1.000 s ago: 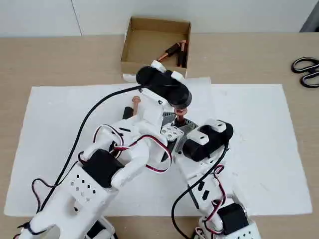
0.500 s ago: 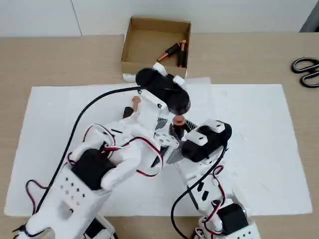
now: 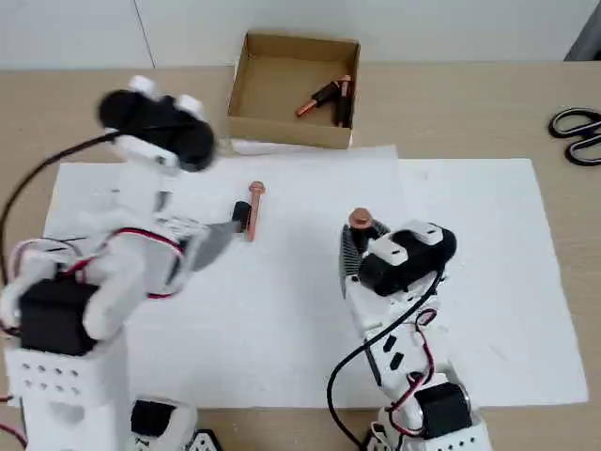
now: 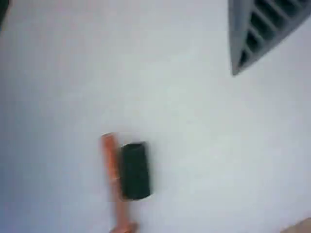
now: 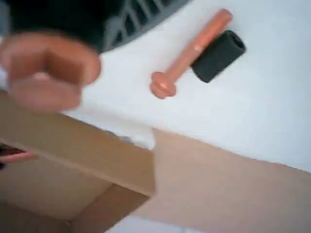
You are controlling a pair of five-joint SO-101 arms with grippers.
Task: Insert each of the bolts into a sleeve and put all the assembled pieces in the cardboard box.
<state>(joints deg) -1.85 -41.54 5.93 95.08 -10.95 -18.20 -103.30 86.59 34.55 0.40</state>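
A large white paper sheet [image 3: 470,282] lies flat on the tan wooden counter [image 3: 563,94], spreading beneath the right gripper [image 3: 354,246] and out past it on every side. Black-handled scissors [image 3: 577,133] rest on bare counter well off to that gripper's right, beyond the sheet's far corner.

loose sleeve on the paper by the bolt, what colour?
Black sleeve, clearest in the right wrist view.
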